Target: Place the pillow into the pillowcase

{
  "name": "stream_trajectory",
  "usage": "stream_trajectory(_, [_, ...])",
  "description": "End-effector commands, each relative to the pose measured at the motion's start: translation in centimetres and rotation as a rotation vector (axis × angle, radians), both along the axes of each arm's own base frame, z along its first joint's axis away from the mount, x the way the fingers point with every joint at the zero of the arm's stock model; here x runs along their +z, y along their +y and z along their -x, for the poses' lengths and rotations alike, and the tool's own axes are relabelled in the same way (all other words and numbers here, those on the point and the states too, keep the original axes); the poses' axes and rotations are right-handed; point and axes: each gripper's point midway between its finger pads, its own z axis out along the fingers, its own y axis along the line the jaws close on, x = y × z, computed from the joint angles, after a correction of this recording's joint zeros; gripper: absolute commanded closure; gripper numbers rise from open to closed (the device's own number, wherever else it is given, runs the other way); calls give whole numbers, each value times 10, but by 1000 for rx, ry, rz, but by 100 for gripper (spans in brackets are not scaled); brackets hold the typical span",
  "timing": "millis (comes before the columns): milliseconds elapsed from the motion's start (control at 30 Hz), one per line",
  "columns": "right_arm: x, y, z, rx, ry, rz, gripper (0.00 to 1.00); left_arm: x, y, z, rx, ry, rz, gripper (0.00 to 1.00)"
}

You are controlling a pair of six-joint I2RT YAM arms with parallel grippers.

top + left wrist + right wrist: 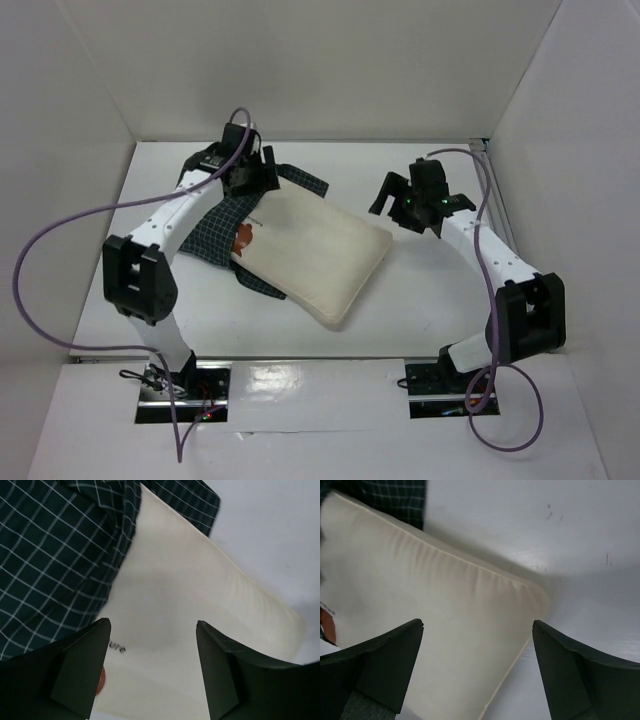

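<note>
The cream pillow (318, 252) lies slanted in the middle of the table, on top of the dark checked pillowcase (215, 238), which shows at its left and far edges. A reddish mark (244, 238) sits near the pillow's left end. My left gripper (255, 172) hovers open over the pillow's far left corner. In the left wrist view the pillow (190, 610) fills the space between the fingers and the pillowcase (55, 555) lies to the left. My right gripper (405, 205) stands open just right of the pillow's right corner. The right wrist view shows the pillow (420, 600) below, with nothing held.
White walls enclose the table on the left, back and right. A purple cable (60, 225) loops from the left arm, and another (495, 415) trails from the right arm. Both arm bases (180, 385) sit at the near edge.
</note>
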Motion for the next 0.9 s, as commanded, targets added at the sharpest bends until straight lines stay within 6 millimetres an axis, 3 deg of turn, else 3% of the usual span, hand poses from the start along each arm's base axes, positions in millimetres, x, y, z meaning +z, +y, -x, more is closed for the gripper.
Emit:
stream_trajectory(0, [-13, 9, 27, 43, 86, -77, 2, 21, 23, -28, 146, -82, -196, 18])
stream_trajectory(33, [-18, 6, 31, 44, 97, -88, 2, 5, 21, -35, 154, -55, -235, 18])
stream_trajectory(67, [-22, 9, 32, 49, 104, -104, 1, 1, 30, -41, 198, -57, -285, 18])
stream_trajectory(333, [-45, 34, 58, 149, 162, -230, 0, -18, 18, -71, 246, -85, -436, 19])
stream_trajectory(400, [-54, 42, 62, 164, 187, -231, 0, -28, 20, -79, 263, -74, -469, 19])
stream_trajectory(433, [-54, 42, 62, 164, 187, -231, 0, -45, 18, -84, 256, -50, -485, 19])
stream_trajectory(533, [-64, 44, 63, 165, 205, -218, 0, -57, 11, -96, 221, -41, -501, 21])
stream_trajectory(600, [-71, 46, 69, 173, 215, -215, 1, -72, 6, -103, 209, -18, -507, 27])
stream_trajectory(633, [-68, 50, 66, 178, 194, -226, 5, -80, 2, -106, 186, -7, -502, 38])
stream_trajectory(700, [-73, 55, 66, 190, 194, -225, 9, -87, 2, -108, 176, 8, -488, 47])
stream_trajectory(767, [-82, 57, 64, 190, 195, -215, 18, -90, 4, -111, 174, 16, -473, 59])
stream_trajectory(833, [-93, 61, 63, 206, 213, -193, 34, -92, 4, -112, 161, 26, -449, 69])
stream_trajectory(867, [-93, 66, 60, 236, 196, -179, 39, -92, 2, -112, 152, 28, -440, 82])
